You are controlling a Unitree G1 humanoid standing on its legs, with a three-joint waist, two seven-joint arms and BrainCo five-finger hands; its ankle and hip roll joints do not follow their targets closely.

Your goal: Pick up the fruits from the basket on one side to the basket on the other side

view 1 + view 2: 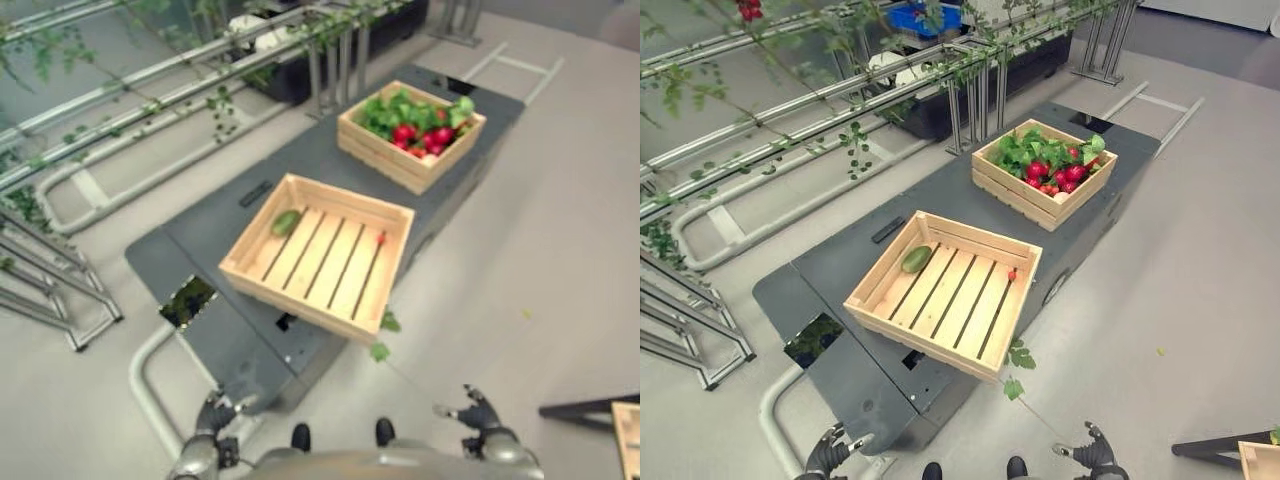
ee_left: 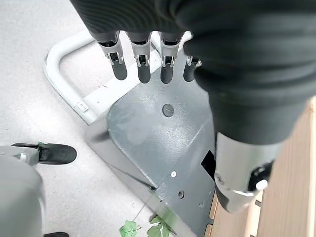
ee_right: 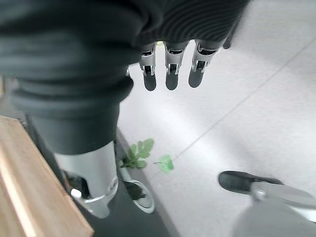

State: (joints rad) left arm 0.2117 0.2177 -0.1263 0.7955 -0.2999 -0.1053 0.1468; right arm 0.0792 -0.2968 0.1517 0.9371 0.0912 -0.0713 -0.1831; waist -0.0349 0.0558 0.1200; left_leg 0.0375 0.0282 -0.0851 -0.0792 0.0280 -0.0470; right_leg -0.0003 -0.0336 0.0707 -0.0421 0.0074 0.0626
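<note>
My left hand (image 1: 212, 415) and right hand (image 1: 478, 412) hang open and empty at the lower edge. At centre, the near slatted wooden crate (image 1: 318, 255) holds one green oval fruit (image 1: 285, 222); the far wooden crate (image 1: 410, 135) in the upper right holds red fruits (image 1: 435, 136) with leaves.

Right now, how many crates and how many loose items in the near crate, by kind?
Crates: 3, the near crate, the far crate full of greens and red fruit, and one partly seen at the lower right edge.
Green fruit in the near crate: 1.
Small red fruit in the near crate: 1.
Total: 5.

Far basket (image 1: 1044, 186) fruits under leaves; small red item (image 1: 1012, 275) unidentifiable.
</note>
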